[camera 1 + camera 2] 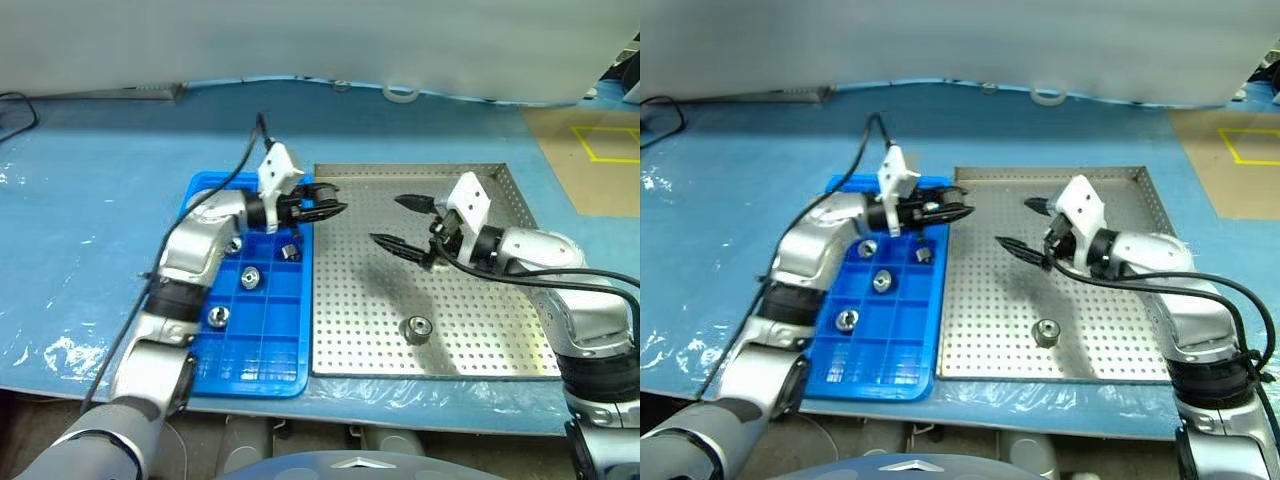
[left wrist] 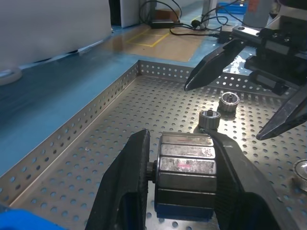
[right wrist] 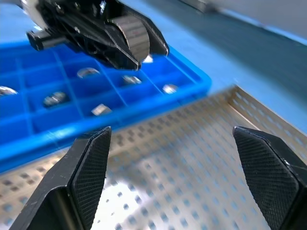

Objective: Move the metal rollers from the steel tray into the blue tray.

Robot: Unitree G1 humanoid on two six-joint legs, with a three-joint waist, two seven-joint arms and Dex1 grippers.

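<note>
The left gripper (image 2: 184,165) clamped a ribbed metal roller (image 2: 186,160) over the perforated steel tray (image 1: 480,310); the right gripper (image 1: 402,222) gaped wide, empty.

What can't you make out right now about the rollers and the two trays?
1. Head views: the left arm covers the far left compartments of the blue tray; their contents are hidden.
2. Head views: the right gripper and its arm cover part of the steel tray, so the count of rollers left is unsure.
3. Left wrist view: one roller is cut off by the picture's edge.
</note>
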